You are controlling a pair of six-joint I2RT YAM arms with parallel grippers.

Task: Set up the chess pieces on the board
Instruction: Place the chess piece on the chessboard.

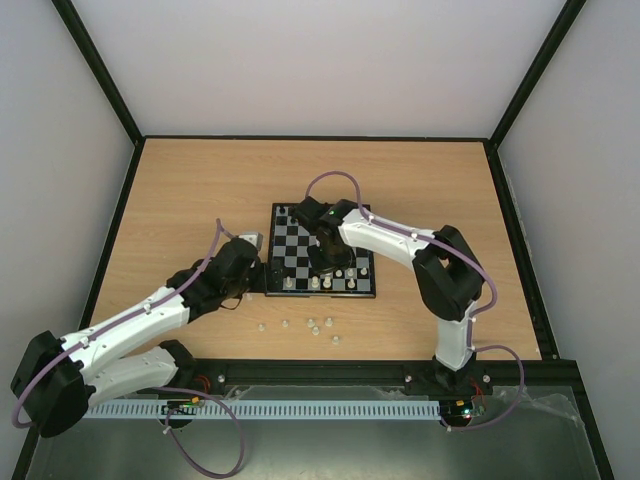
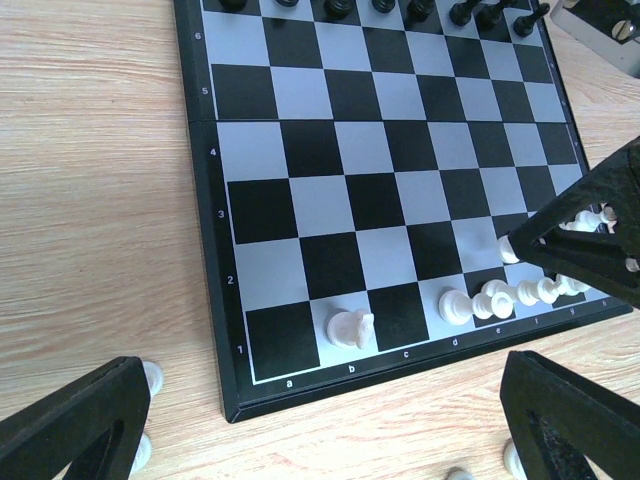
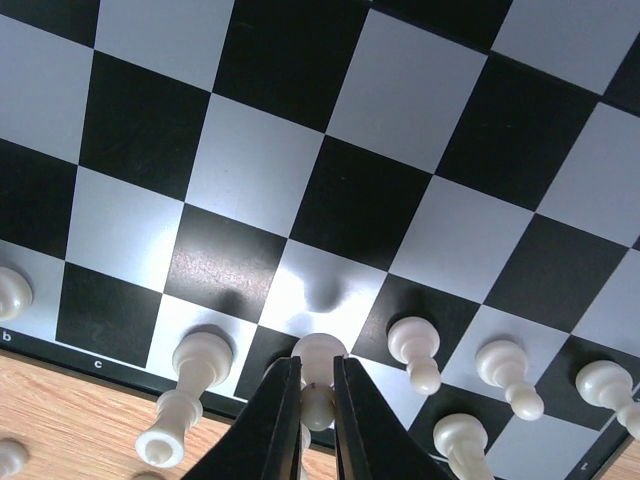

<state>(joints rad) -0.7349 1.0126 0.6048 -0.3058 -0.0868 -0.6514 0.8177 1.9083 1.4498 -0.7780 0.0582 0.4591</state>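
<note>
Right wrist view: right gripper (image 3: 315, 366) set narrow, its fingers clamped on the held white piece (image 3: 320, 348) at the near edge row of the board (image 3: 350, 200). Contact btwn this piece and the board cannot be confirmed. Other white pieces (image 3: 198, 358) stand on both sides of the fingers, one just left and several to the right.

Left wrist view: left gripper (image 2: 322, 365) wide open w/ nothing btwn the fingers, positioned over the board's a–c corner. White knight (image 2: 350, 328) stands upright on b1, just ahead of the finger gap. Black pieces (image 2: 400, 8) line the opposite edge, far ahead. Loose white pieces (image 2: 150, 376) lie on the table (image 2: 90, 200) just beside each fingertip, off the board.
</note>
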